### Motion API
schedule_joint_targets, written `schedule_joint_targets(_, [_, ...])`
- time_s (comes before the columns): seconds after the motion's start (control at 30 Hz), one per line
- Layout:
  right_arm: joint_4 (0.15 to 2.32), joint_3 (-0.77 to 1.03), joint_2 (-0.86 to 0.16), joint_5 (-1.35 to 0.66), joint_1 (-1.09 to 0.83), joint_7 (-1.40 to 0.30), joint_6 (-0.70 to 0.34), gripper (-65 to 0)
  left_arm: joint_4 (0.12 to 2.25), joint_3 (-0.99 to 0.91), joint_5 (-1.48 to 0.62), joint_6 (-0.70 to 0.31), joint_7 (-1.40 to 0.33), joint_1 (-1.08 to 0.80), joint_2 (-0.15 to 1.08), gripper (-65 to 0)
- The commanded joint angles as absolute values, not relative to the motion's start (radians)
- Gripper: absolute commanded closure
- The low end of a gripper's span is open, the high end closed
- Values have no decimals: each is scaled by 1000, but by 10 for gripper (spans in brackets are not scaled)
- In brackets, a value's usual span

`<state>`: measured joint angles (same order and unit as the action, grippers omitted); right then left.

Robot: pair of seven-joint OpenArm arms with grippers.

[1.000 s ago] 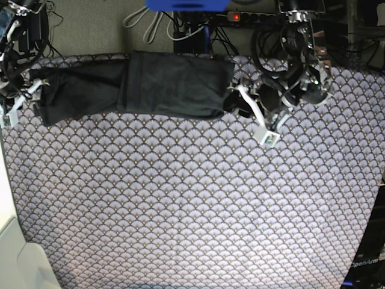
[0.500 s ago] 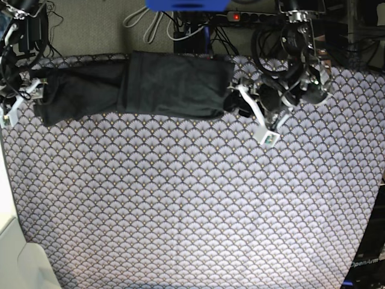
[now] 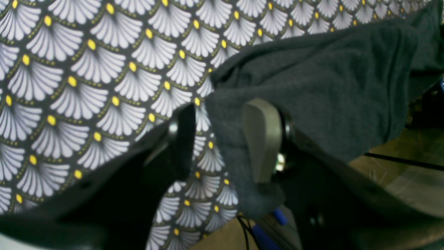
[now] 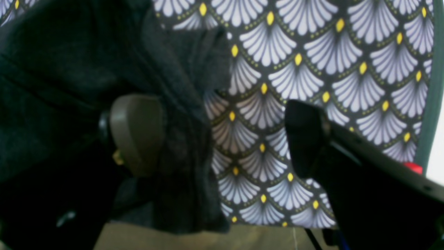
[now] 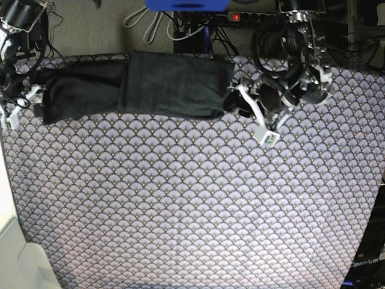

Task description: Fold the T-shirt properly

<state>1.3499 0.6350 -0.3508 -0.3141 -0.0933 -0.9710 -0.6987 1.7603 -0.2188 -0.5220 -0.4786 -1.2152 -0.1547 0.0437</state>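
The dark charcoal T-shirt (image 5: 171, 84) lies as a long folded strip along the table's far edge. My left gripper (image 5: 238, 102) sits at its right end. In the left wrist view the shirt's corner (image 3: 312, 80) rests against the grey pad (image 3: 262, 139), and patterned cloth shows in the gap to the dark finger (image 3: 182, 139); this left gripper (image 3: 222, 139) is part shut. My right gripper (image 5: 24, 103) is at the shirt's left end. In the right wrist view this right gripper (image 4: 222, 137) stands wide open, with a fold of the shirt (image 4: 184, 146) lying loose beside its grey pad (image 4: 137, 133).
The scallop-patterned lilac-grey cloth (image 5: 192, 205) covers the whole table. Cables and a power strip (image 5: 246, 17) lie behind the far edge. A white surface (image 5: 12, 253) borders the table's front left corner.
The right gripper's jaws have spread wider at the shirt's left end. The left arm and the shirt's right end have stayed put.
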Motion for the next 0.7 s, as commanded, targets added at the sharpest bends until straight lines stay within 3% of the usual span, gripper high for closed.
schedule_joint_targets(0.0, [1346, 634, -351, -311, -85, -975, -698, -560, 1776, -219, -541, -484, -1202, -145, 45, -256])
schedule_joint_targets(0.23, [1248, 633, -352, -440, -91, -975, -698, -557, 1781, -220, -539, -484, -1202, -145, 45, -256])
schedule_joint_targets(0.67, [1222, 627, -354, -444, -85, -975, -698, -556, 1778, -263, -541, -484, -1202, -145, 45, -256])
